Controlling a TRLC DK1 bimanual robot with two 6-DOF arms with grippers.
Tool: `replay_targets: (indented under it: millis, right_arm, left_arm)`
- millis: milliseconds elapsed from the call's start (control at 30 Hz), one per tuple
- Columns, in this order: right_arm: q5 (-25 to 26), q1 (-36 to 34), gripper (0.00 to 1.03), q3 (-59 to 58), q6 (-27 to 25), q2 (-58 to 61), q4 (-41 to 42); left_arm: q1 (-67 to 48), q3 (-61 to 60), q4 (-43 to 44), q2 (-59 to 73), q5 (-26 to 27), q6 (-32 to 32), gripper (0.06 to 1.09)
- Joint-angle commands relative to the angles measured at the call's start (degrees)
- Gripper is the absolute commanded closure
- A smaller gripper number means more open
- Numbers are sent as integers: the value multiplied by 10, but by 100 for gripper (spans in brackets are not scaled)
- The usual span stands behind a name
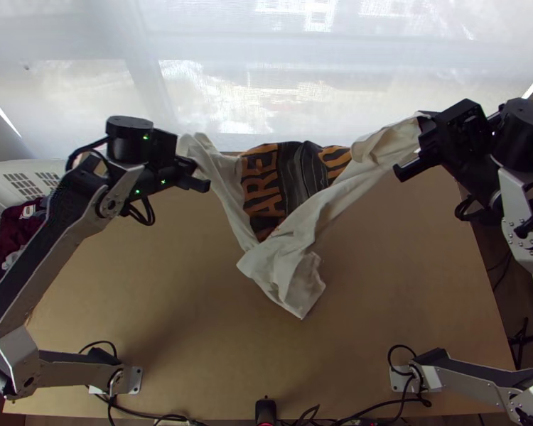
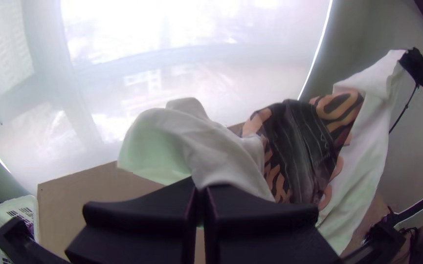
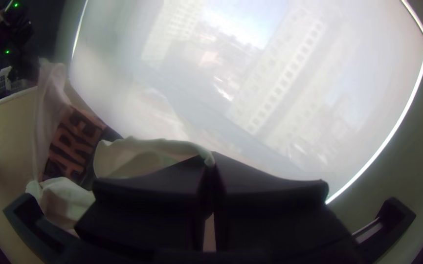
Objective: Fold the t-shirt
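Observation:
The white t-shirt (image 1: 359, 186), with a dark and orange print, hangs between both grippers in the top view, its lower part bunched near mid-table. My left gripper (image 1: 193, 177) is shut on its left end; in the left wrist view, white cloth (image 2: 206, 146) rises from between the fingertips of the left gripper (image 2: 199, 188). The right gripper (image 1: 416, 145) holds the other end higher at the right. In the right wrist view, a white edge (image 3: 147, 154) runs into the shut tips of the right gripper (image 3: 211, 164).
A white basket (image 1: 3, 174) holding dark red and other cloth stands at the table's left. Bare wooden table (image 1: 181, 284) lies in front of and beside the shirt. Cables and a small black device (image 1: 265, 410) are at the near edge. A bright window covering is behind.

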Motion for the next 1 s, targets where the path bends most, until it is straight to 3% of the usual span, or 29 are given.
replay_targets:
  millis: [0,433,633,967]
  right_arm:
    - [5,78,100,61,-9,27,6]
    - [48,196,100,240,-34,145,10]
    - [61,238,100,239,-41,150,7]
    - [82,326,100,236,-68,164,5]
  left_arm:
    - [61,92,-37,-51,-3,3,105]
    - [242,234,-63,-78,-3,5,105]
    - [284,306,-62,-68,-3,10,105]
    - [360,311,-54,-102,-2,3,105]
